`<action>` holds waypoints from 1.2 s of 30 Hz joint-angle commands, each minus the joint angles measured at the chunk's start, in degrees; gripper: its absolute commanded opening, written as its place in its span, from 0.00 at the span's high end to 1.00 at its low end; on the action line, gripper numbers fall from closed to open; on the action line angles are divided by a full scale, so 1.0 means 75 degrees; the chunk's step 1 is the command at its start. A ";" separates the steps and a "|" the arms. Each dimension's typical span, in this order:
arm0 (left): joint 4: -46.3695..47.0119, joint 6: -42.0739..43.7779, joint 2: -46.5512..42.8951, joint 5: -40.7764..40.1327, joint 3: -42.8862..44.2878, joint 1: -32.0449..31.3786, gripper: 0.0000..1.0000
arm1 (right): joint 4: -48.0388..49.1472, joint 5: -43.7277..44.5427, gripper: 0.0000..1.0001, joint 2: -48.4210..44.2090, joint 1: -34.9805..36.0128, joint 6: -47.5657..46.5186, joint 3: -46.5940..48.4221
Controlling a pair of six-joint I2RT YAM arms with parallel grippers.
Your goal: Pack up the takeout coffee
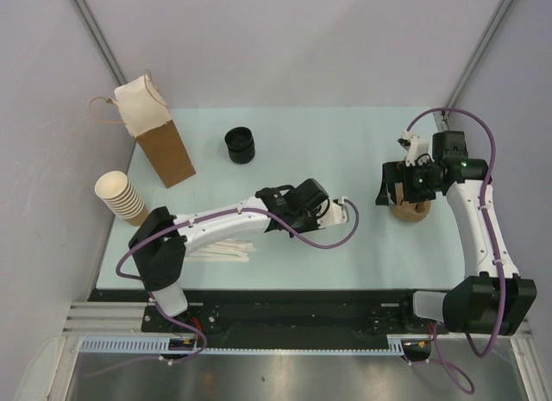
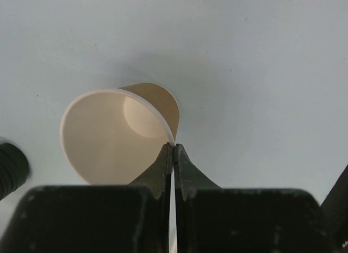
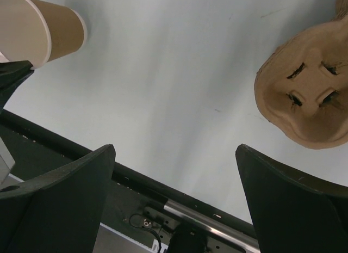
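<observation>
The left gripper (image 2: 173, 147) is clamped on the rim of the kraft-brown paper cup (image 2: 119, 134), one finger inside the wall and one outside. The cup is lidless, its cream mouth tipped toward the wrist camera, near the middle of the table (image 1: 345, 151). At 3 o'clock from it, the right gripper (image 3: 175, 149) hangs with jaws spread wide, holding nothing, above a pulp cup carrier (image 3: 310, 100). A paper bag (image 1: 159, 135) stands at the table's 10 o'clock, with stacked black lids (image 1: 241, 145) at the table's 11 and stacked cream cups (image 1: 121, 197) at its 9.
</observation>
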 commanded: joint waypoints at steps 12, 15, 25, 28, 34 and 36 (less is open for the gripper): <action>0.0611 -0.0706 -0.0125 0.0601 -0.0275 -0.0029 0.89 | 0.0105 -0.0224 0.00 0.0064 -0.0074 0.0118 0.0017; 0.0599 -0.0717 -0.0195 0.0519 -0.0275 -0.0040 0.78 | 0.0094 -0.0224 0.00 0.0041 -0.0074 0.0130 0.0017; -0.0278 -0.0764 -0.0651 0.0332 0.0811 -0.0017 0.48 | 0.0105 -0.0236 0.00 -0.0065 -0.0086 0.0118 0.0029; -0.0922 -0.0624 -0.0875 0.0378 0.1572 -0.0017 0.31 | 0.0105 -0.0236 0.00 -0.0123 -0.0075 0.0095 0.0029; -0.1966 -0.0518 -0.1624 0.0343 0.2723 0.0287 0.00 | -0.0164 0.0092 0.00 -0.0228 -0.0004 -0.0385 0.0192; -0.2188 -0.0693 -0.2010 0.0576 0.2818 0.0743 0.01 | -0.0293 0.0115 0.00 -0.0252 -0.0004 -0.0468 0.0321</action>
